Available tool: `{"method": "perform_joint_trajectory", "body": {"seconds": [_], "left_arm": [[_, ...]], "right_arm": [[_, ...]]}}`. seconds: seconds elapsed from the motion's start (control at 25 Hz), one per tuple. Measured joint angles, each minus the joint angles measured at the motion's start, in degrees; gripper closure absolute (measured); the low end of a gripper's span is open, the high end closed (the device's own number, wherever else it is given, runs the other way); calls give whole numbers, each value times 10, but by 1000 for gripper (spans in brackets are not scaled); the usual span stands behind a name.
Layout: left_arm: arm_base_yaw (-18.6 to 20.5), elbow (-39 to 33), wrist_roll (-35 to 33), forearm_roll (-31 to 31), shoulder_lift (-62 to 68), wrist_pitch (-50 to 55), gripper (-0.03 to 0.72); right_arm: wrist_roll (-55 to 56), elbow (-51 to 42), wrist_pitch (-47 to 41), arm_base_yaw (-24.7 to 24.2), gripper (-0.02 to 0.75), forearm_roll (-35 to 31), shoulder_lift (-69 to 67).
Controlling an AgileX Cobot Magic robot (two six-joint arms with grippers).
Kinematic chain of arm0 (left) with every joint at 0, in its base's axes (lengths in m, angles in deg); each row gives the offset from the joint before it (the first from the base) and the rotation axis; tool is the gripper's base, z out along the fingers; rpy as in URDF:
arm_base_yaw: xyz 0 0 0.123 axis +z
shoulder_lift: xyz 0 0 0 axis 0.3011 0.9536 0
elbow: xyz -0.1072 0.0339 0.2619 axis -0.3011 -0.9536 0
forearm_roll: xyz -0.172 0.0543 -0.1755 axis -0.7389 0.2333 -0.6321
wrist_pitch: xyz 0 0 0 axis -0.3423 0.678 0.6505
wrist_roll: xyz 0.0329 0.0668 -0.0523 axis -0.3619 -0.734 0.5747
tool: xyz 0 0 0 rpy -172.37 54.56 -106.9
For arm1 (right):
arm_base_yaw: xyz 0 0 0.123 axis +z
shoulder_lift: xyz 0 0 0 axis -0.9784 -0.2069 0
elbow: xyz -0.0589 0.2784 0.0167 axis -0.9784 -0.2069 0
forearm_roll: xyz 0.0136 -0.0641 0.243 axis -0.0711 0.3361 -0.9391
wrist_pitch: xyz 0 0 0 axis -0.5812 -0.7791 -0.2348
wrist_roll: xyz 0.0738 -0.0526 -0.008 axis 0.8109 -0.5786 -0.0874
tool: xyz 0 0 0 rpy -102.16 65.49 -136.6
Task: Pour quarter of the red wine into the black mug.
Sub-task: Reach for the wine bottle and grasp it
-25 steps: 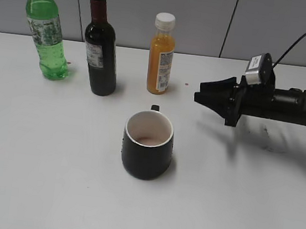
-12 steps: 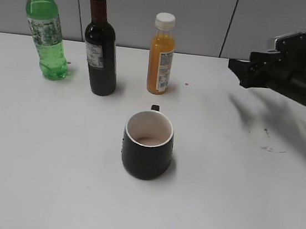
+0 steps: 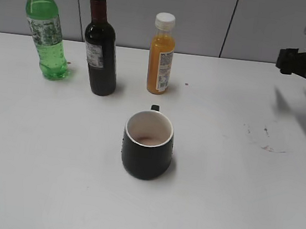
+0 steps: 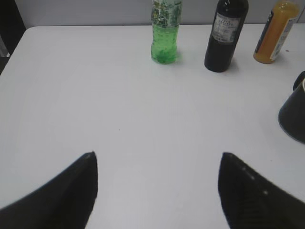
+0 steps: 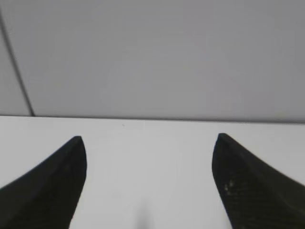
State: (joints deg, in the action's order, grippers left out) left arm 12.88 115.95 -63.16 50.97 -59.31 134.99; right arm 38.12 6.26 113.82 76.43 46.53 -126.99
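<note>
The red wine, a dark bottle with a red foil neck and white label, stands upright at the back left of the table; it also shows in the left wrist view. The black mug with white inside stands at the centre, handle to the rear; its edge shows in the left wrist view. My right gripper is raised at the far right edge, open and empty, far from both; its wrist view shows only table and wall. My left gripper is open and empty over bare table, out of the exterior view.
A green plastic soda bottle stands left of the wine and a small orange juice bottle with a white cap stands right of it. Small reddish stains mark the table at the right. A grey panelled wall backs the table.
My right gripper has risen and drawn back to the right, from beside the juice bottle's side of the table to the far right edge. Bottles and mug have not moved.
</note>
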Motion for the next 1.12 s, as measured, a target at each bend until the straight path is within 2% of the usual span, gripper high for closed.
{"method": "perform_joint_trajectory", "body": {"seconds": [0.16,0.48,0.72,0.8,0.96,1.12], "left_arm": [[0,0,0,0,0,0,99],[0,0,1,0,0,0,99],[0,0,1,0,0,0,99],[0,0,1,0,0,0,99],[0,0,1,0,0,0,99],[0,0,0,0,0,0,99]], "right_arm": [[-10,9,-181,-15,115,-40,48],[-14,176,-698,-23,144,-39,93],[-14,288,-955,-23,152,-38,96],[-14,300,-996,-23,152,-38,101],[-16,291,-1014,-23,153,-39,131],[-20,232,-1015,-23,153,-40,197]]}}
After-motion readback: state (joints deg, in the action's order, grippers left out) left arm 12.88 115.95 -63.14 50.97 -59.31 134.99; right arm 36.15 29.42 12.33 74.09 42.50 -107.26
